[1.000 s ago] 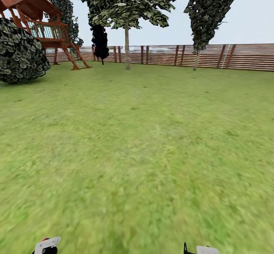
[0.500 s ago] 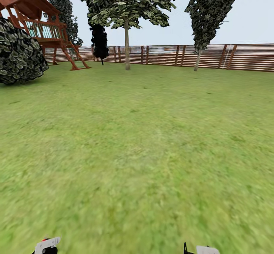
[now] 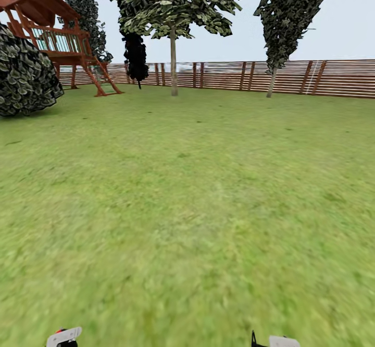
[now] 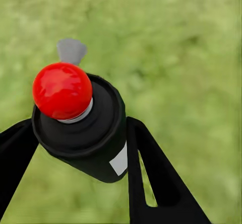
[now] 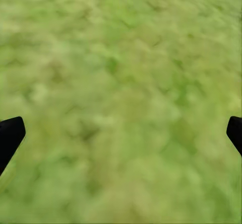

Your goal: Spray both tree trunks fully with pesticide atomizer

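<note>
The left tool (image 4: pixel 80 148) is closed around the pesticide atomizer (image 4: pixel 85 128), one dark finger (image 4: pixel 151 173) pressed against each side of its black body. The bottle's red rounded cap (image 4: pixel 62 90) faces the wrist camera, with a small grey nozzle tab (image 4: pixel 70 50) sticking out past it and a whitish patch on the body beside one finger. In the head view the left tool shows as a whitish tip (image 3: pixel 63 336) at the lower edge, with what may be a speck of red on it.

The right tool (image 5: pixel 121 133) stands wide and holds nothing: its two dark fingertips (image 5: pixel 10 136) sit far apart with bare grass between them. Its whitish tip (image 3: pixel 281 341) also pokes in at the head view's lower edge.

Beneath and ahead of both tools stretches the floor (image 3: pixel 198 206), blurry green lawn. Far ahead stand several trees: one (image 3: pixel 173 63) roughly straight ahead, another ahead of the right tool, both just before the slatted fence (image 3: pixel 333 79). Far off to the left tool's side are a round dark bush (image 3: pixel 26 76) and a red-brown wooden play structure (image 3: pixel 57 35).
</note>
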